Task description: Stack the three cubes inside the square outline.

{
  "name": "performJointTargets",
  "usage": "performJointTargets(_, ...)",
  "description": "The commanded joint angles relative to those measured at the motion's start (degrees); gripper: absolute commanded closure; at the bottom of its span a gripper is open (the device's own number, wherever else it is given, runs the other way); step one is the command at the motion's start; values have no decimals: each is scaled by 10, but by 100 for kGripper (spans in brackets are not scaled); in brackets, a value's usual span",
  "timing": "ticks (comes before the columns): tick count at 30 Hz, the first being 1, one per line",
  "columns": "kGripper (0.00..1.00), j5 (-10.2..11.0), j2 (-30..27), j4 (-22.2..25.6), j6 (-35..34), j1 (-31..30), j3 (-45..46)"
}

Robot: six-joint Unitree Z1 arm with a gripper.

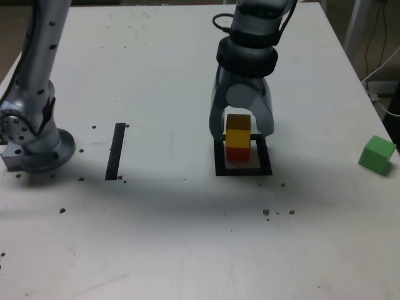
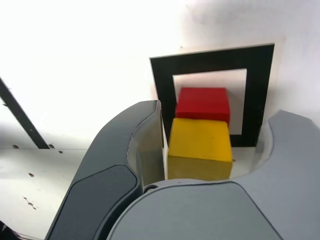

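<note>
The yellow cube [image 1: 238,135] sits on top of the red cube [image 1: 237,154], both inside the square outline [image 1: 244,170] of black tape. My gripper [image 1: 242,132] hangs straight over this stack, open, with a finger on each side of the yellow cube. In the wrist view the yellow cube [image 2: 200,147] lies between the grey fingers [image 2: 125,150], close to one and with a clear gap to the other; the red cube [image 2: 203,103] and the square outline [image 2: 260,90] show beyond it. The green cube [image 1: 377,154] rests alone near the exterior view's right table edge.
A straight black tape strip [image 1: 116,151] lies to the exterior view's left of the outline. The arm's base [image 1: 31,140] stands at the far left. Small dark specks dot the white table. Cables hang beyond the table's right edge [image 1: 381,75].
</note>
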Motion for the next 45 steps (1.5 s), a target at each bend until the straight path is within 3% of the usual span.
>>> performJointTargets(1,1,15,-11,14,-5,5,-2)
performJointTargets(9,0,80,-19,86,6,37,-69)
performJointTargets(13,0,94,5,118,50,50,-156)
performJointTargets(22,0,69,74,144,111,52,-292)
performJointTargets(34,0,57,160,149,181,17,-431)
performJointTargets(45,1,36,219,158,224,0,-511)
